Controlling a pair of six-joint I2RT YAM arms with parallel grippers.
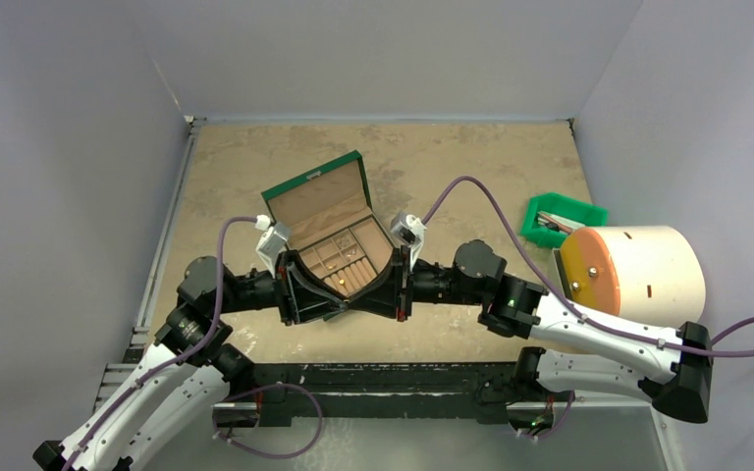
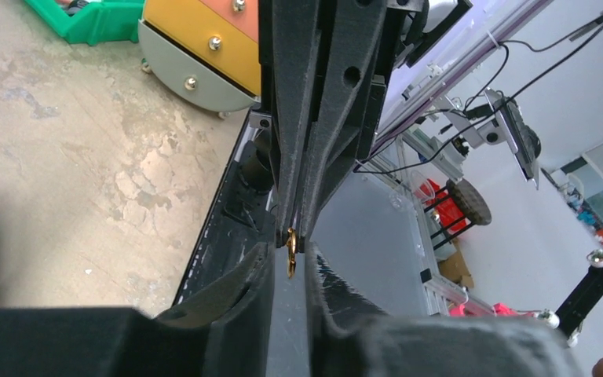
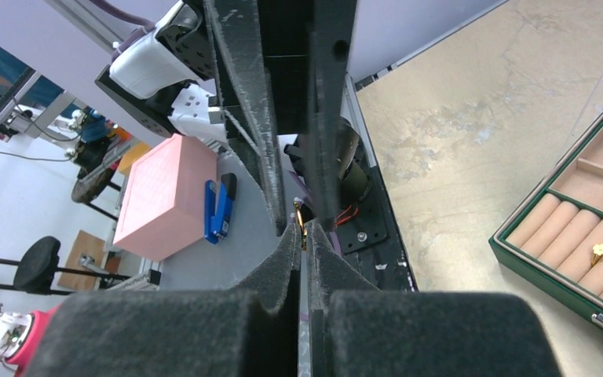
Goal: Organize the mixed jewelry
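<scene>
The two grippers meet tip to tip just in front of the open green box (image 1: 314, 182) with tan compartments. A small gold-coloured ring (image 2: 290, 251) stands edge-on between them. My right gripper (image 3: 301, 228) is shut on this ring (image 3: 301, 218), pinching it at its very tips. My left gripper (image 2: 289, 250) has its jaws a narrow gap apart, and the ring hangs in that gap without visibly touching either pad. Another gold ring (image 3: 599, 253) sits in the box's tan ring rolls.
A green bin (image 1: 560, 218) and a white drum with an orange drawer front (image 1: 638, 270) stand at the right. The black base rail (image 1: 383, 378) runs along the near edge under the grippers. A pink box (image 3: 161, 196) and a blue stapler (image 3: 218, 210) lie off the table.
</scene>
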